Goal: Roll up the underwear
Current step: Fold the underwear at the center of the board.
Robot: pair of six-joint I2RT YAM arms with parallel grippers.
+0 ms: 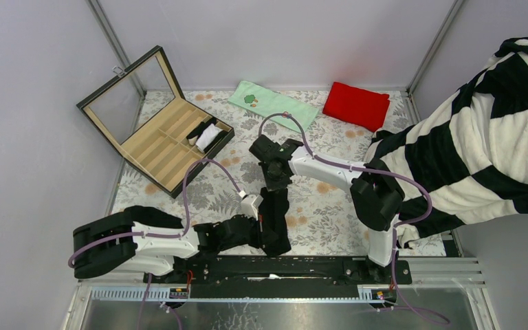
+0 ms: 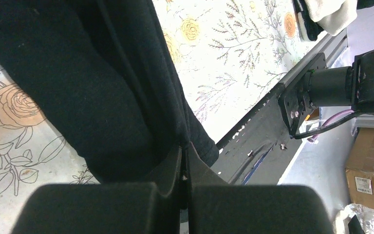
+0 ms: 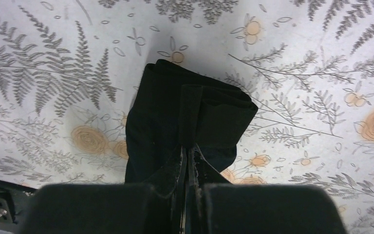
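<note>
While the left gripper (image 2: 185, 165) and the right gripper (image 3: 191, 158) each pinch one end of the underwear (image 3: 165, 112) — a black strip stretched mid-table over the floral cloth (image 3: 297, 73) — hold it taut and roll evenly, edges aligned.

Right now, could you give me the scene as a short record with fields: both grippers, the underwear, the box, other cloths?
left gripper: shut on the underwear
right gripper: shut on the underwear
underwear: black, held between both grippers
box: open, far left; white item and black item in one compartment
other cloths: green cloth, red cloth, both far; striped blanket at right
</note>
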